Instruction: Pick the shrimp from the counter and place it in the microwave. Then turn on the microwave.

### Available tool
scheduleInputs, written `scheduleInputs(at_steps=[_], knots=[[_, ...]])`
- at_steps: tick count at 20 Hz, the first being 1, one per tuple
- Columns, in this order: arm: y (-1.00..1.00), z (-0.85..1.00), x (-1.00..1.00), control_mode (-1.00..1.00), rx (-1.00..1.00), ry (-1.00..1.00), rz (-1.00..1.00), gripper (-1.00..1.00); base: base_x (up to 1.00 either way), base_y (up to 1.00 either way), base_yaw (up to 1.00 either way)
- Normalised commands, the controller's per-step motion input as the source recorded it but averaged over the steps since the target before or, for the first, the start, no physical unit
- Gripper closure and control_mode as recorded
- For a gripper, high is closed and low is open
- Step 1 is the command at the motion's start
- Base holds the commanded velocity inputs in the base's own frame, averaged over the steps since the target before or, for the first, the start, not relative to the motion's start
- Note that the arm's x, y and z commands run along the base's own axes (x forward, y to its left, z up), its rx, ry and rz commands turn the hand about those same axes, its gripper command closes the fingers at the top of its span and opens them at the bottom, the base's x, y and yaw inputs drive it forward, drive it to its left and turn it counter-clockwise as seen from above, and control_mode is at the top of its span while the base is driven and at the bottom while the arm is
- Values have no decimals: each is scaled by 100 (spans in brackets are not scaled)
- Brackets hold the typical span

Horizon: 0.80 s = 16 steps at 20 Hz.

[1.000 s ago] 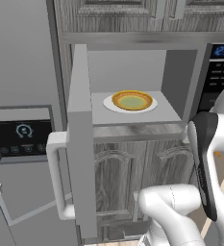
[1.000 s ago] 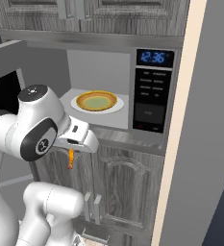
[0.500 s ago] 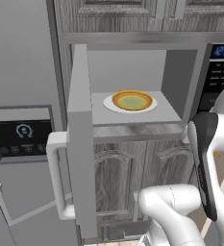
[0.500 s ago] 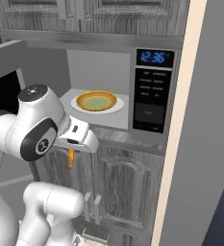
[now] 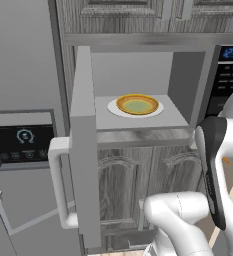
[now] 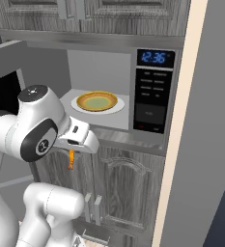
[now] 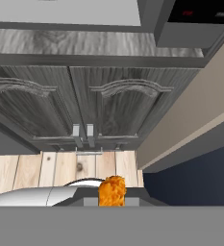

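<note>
The microwave (image 5: 138,120) stands open, its door (image 5: 83,145) swung out to the left of the claw, with the pale bar handle (image 5: 60,185) on the door's outer edge. Further left still is a grey panel (image 5: 20,140) with a dark screen. Inside the cavity, above the claw and a little further back, a yellow bowl (image 6: 97,101) sits on a white plate (image 6: 119,107). The claw (image 6: 71,159) hangs below the front lip of the microwave floor, pointing down in front of the grey wood cabinet doors (image 7: 84,101). Its jaws are clamped together on the shrimp (image 6: 71,159), which shows as a small orange piece dangling under the hand in the right base view and as an orange lump (image 7: 112,190) at the bottom centre of the hand view. The shrimp is held in the air, clear of the cavity and lower than the bowl. To the right of the claw and higher up is the black keypad (image 6: 152,99) with its blue display (image 6: 155,58). Beyond that, on the far right, rises a pale wall edge (image 6: 179,144).
</note>
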Motion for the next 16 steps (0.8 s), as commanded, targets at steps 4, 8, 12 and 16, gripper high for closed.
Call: scheduleInputs(at_steps=[4,8,12,16], knots=[[9,7,0,-100,0,-9,0,100,0,0,0],[14,18,0,-100,-1,-21,0,100,0,0,0],[17,21,1,-100,-3,-21,0,100,0,0,0],[12,20,0,-100,-1,-13,0,100,0,0,0]])
